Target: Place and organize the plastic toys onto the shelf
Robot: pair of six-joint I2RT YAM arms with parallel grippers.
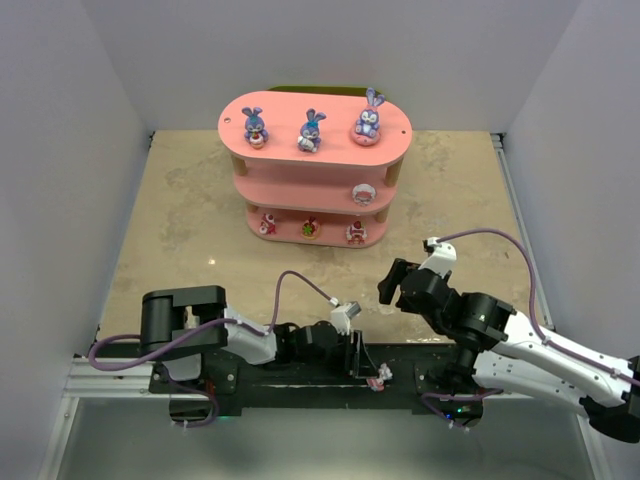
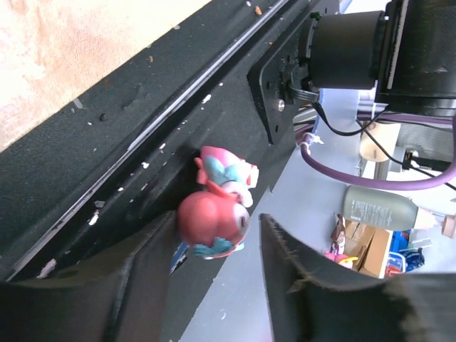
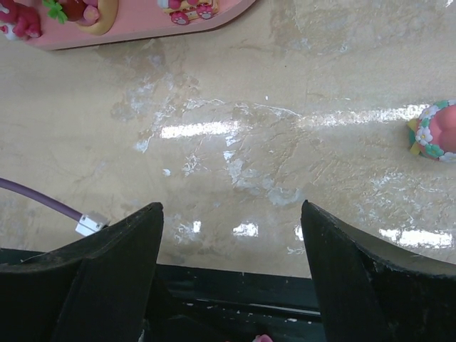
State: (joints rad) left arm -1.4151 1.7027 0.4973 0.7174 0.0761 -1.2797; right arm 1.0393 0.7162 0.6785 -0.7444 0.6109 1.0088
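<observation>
The pink three-tier shelf (image 1: 315, 160) stands at the back of the table. Three purple-blue bunnies (image 1: 310, 131) line its top board, one pale figure (image 1: 365, 193) sits on the middle board, and three small figures (image 1: 310, 228) are on the bottom board. My left gripper (image 1: 368, 368) reaches down over the black base rail at the near edge. In the left wrist view a red-and-pink toy (image 2: 214, 217) lies between the fingers of the left gripper (image 2: 217, 239); the left finger touches it and a thin gap shows at the right finger. My right gripper (image 3: 229, 208) hovers open and empty over the table.
Another pink round toy (image 3: 434, 132) lies on the tabletop at the right edge of the right wrist view. The shelf's bottom board (image 3: 142, 32) is a short way ahead of the right gripper, to its left. The black base rail (image 1: 300, 385) and a purple cable (image 1: 290, 285) run along the near edge.
</observation>
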